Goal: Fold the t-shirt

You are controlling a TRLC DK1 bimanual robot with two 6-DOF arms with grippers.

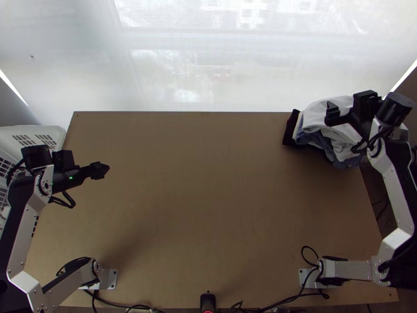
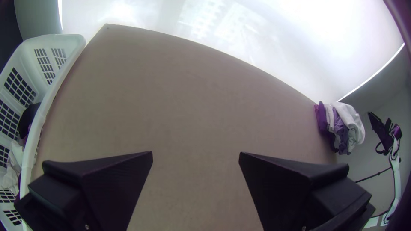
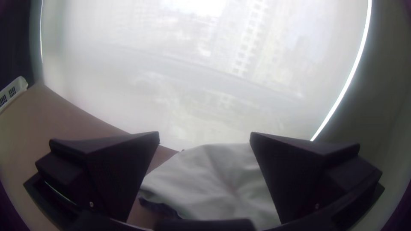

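Observation:
In the top view a pile of folded cloth point(image 1: 315, 122), white over blue and black, lies at the table's back right corner. My right gripper point(image 1: 333, 115) is above this pile, and in the right wrist view my right gripper point(image 3: 204, 139) stands open over white cloth point(image 3: 214, 179), holding nothing. At the table's left side is my left gripper point(image 1: 107, 169); in the left wrist view the left gripper point(image 2: 195, 154) is open above bare wood. The pile point(image 2: 342, 124) appears far off there. Which piece is the t-shirt, I cannot tell.
A white plastic basket point(image 1: 31, 130) stands against the table's left edge; dark and white cloth point(image 2: 15, 164) lies inside it. Bare wooden table point(image 1: 208, 193) stretches between the arms. Cables run along the near edge, and a pale translucent screen point(image 1: 208, 78) rises behind the far edge.

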